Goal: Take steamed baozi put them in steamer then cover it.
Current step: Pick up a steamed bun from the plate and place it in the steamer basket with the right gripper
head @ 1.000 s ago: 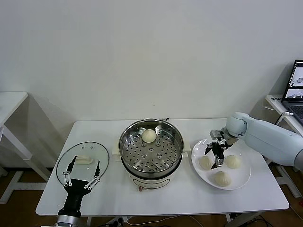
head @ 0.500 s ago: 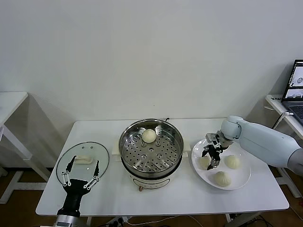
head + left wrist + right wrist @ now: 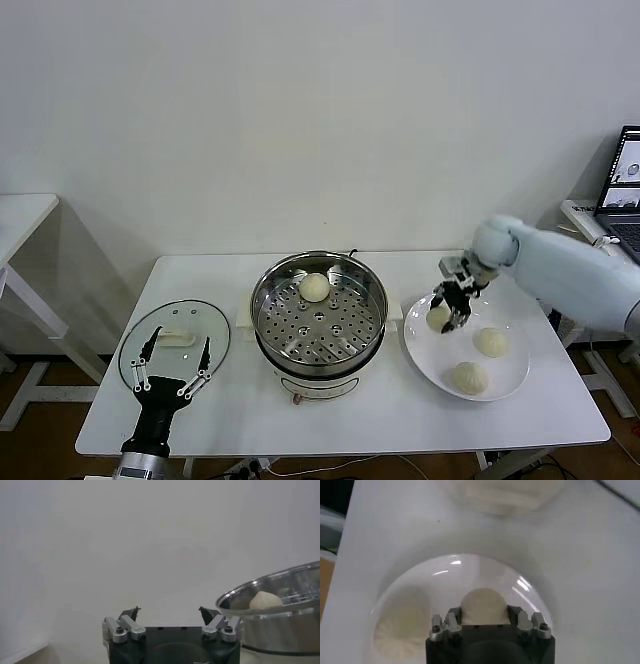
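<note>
Baozi (image 3: 438, 318) between right end effector (image 3: 447, 312) fingers

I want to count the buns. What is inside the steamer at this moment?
Inside the steamer, one baozi sits on the perforated floor, near the far wall. The rest of the floor is bare. The near wall covers a small strip of the floor.

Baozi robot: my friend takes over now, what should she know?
Right gripper: shut on a steamed baozi, lifted just above the white plate.
Left gripper: open, idle over the glass lid lying on the table.
Done: one bun sits in the steamer.
Left: carry the held bun to the steamer, then the two on the plate, then put the lid on.
</note>
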Controlling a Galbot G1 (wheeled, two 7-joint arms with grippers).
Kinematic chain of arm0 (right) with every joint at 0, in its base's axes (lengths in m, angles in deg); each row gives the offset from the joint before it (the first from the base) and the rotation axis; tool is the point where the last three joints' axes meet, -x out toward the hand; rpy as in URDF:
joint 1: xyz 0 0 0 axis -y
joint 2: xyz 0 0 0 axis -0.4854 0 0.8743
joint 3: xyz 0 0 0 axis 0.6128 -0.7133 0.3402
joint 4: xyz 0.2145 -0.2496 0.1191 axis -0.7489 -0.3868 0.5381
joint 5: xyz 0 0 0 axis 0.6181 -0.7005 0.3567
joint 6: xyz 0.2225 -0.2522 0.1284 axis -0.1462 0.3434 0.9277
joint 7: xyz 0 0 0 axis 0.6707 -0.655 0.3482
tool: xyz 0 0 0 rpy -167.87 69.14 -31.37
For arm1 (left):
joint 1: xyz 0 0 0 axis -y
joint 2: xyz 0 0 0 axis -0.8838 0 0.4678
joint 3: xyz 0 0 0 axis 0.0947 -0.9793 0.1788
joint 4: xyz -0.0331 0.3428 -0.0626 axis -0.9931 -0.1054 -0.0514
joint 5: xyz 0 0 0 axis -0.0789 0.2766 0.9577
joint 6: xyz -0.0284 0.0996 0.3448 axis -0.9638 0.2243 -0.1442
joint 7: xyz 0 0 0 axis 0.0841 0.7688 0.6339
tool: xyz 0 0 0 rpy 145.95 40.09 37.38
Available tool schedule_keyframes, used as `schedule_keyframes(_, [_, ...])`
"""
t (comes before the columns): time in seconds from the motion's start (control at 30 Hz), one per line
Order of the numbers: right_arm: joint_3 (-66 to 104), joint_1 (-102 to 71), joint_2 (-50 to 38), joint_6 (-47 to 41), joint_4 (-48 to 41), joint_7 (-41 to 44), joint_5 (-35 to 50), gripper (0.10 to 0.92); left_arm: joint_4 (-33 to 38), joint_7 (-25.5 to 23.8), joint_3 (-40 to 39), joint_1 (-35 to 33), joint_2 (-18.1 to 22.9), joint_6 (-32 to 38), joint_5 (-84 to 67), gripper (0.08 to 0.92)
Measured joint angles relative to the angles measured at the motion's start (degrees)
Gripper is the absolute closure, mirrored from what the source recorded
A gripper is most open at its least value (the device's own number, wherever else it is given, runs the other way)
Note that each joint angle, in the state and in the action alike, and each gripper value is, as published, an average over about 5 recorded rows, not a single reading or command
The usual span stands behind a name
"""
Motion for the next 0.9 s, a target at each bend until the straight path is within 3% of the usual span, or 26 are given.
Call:
schedule_keyframes(0.4, [-8.6, 15.0, 10.3, -4.3, 6.8, 1.6, 12.2, 0.381, 0.1, 0.2, -0.2, 0.2, -0.1, -0.3, 0.2, 0.177])
schedule_keyframes(0.9, [-16.1, 16.6, 25.3, -12.3, 9.9, -6.9, 22.1, 0.389, -0.4, 0.6, -0.6, 1.0, -0.2, 0.0, 0.2, 0.177])
